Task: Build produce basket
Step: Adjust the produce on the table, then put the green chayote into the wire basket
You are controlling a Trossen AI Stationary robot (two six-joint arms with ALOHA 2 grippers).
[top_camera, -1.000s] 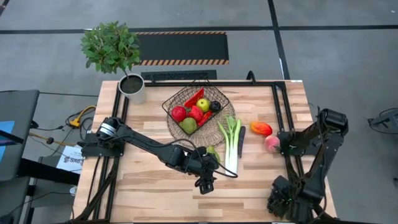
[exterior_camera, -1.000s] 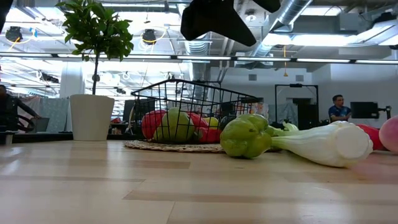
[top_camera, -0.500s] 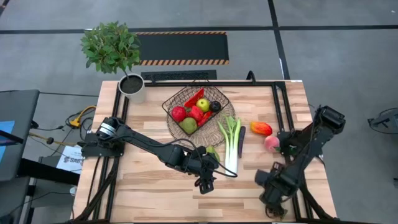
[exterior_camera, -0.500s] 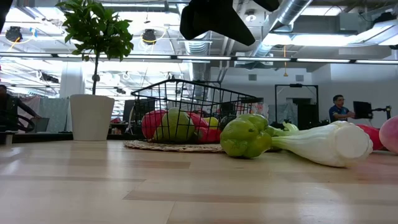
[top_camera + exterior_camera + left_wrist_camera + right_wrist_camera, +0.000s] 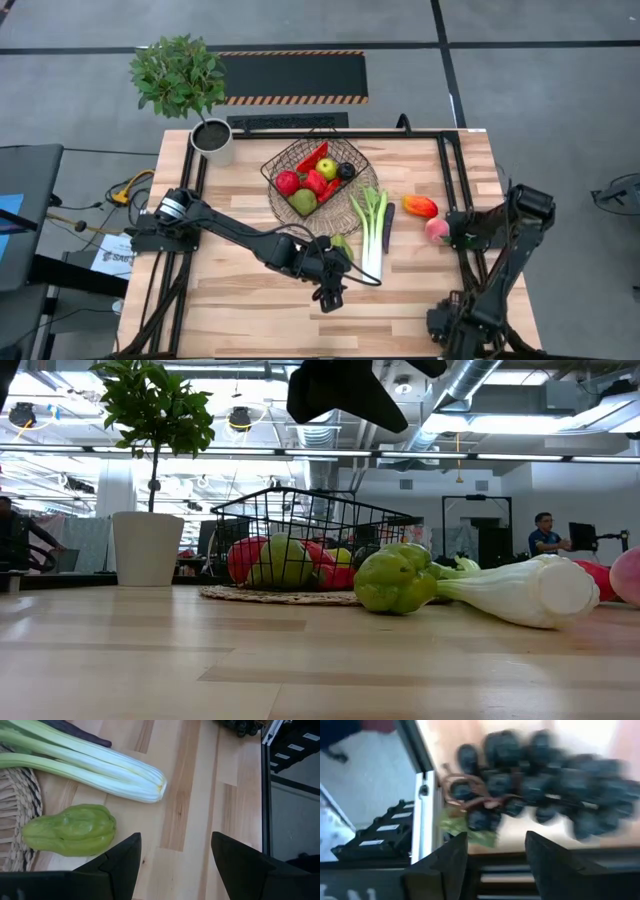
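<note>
Wire-mesh and dark, the basket (image 5: 318,176) sits on a round woven tray (image 5: 285,207) toward the far edge of the bench (image 5: 240,300), already holding a red apple (image 5: 287,182), a green apple (image 5: 327,168), a red pepper (image 5: 312,157) and other produce. Just off the tray toward the near edge lie a knobbly green vegetable (image 5: 70,830) and a long white-green leek (image 5: 372,230), the vegetable resting against the tray's rim. The left gripper (image 5: 328,290) hangs above bare wood beside that vegetable, fingers spread wide and empty. A red-orange pepper (image 5: 420,207) and a peach (image 5: 437,231) rest near the right edge. The right gripper (image 5: 495,851), at the near right corner, is spread open over a bunch of dark grapes (image 5: 540,785). A potted plant (image 5: 180,78) stands at the far left corner.
</note>
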